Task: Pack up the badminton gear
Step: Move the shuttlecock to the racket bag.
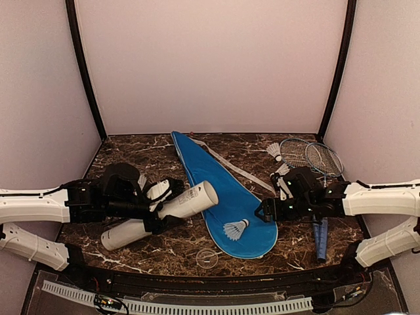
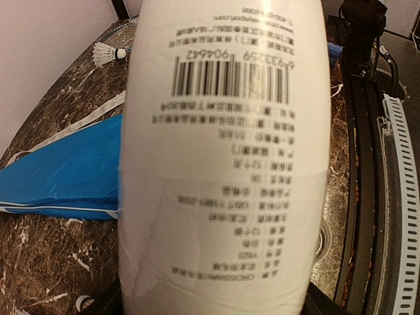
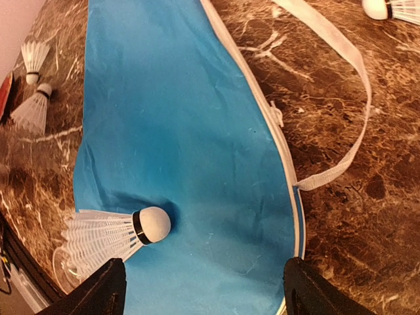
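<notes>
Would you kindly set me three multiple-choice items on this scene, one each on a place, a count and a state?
1. The shuttlecock before the right gripper lies: A in a box; B on the blue cover; C on a shelf.
2. Rackets in the top view: A one; B four; C two.
3. The right gripper is: A open, empty; B shut on a ball; C shut on a cup.
Answers: B, its cork rests on the blue fabric; C, two strung heads overlap far right; A, its jaws stand wide apart, gripping nothing.
</notes>
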Controlling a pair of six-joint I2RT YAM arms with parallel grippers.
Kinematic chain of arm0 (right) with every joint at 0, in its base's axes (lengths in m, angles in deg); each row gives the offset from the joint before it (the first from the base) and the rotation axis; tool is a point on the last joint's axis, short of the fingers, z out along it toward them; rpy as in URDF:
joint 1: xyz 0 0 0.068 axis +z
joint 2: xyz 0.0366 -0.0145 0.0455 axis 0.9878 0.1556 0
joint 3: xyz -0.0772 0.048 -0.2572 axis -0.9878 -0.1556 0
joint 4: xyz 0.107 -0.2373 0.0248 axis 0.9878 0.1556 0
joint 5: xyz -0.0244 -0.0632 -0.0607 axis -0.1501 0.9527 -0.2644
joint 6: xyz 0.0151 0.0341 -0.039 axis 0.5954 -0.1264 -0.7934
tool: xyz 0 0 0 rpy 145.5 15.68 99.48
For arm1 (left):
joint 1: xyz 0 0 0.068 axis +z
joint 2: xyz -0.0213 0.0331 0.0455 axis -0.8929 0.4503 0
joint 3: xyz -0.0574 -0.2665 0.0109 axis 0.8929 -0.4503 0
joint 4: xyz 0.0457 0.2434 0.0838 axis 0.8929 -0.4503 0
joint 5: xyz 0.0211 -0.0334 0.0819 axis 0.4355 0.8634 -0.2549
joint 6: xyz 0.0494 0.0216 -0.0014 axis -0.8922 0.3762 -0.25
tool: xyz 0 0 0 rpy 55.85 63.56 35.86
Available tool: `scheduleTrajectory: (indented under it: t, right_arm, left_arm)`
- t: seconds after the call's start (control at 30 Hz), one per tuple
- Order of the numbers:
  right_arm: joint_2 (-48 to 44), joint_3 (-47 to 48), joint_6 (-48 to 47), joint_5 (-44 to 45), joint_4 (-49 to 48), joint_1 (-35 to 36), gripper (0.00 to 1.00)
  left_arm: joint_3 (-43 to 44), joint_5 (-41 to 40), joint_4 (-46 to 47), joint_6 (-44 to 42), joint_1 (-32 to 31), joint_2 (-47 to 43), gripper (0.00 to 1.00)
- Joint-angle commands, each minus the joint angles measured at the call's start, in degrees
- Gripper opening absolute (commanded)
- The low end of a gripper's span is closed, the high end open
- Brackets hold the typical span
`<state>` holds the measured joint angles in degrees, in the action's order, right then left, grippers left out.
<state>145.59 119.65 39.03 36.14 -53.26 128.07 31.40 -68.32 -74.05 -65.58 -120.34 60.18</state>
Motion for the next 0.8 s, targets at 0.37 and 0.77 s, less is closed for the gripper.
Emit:
scheduleTrajectory:
  t: [0.37,0.77]
  right_arm:
    - [11.12,4.67,-19.02,-13.61,-5.6,-3.91,0.73]
    - [19.44,7.71,-20.03,-20.63,-13.96,-3.93,0.64]
  left_arm:
    - [0.77,-0.81,1.3,-1.11,0.32,0.3,0.7]
    - [0.85,-0.54,1.31,-1.04,0.28,0.47,0.7]
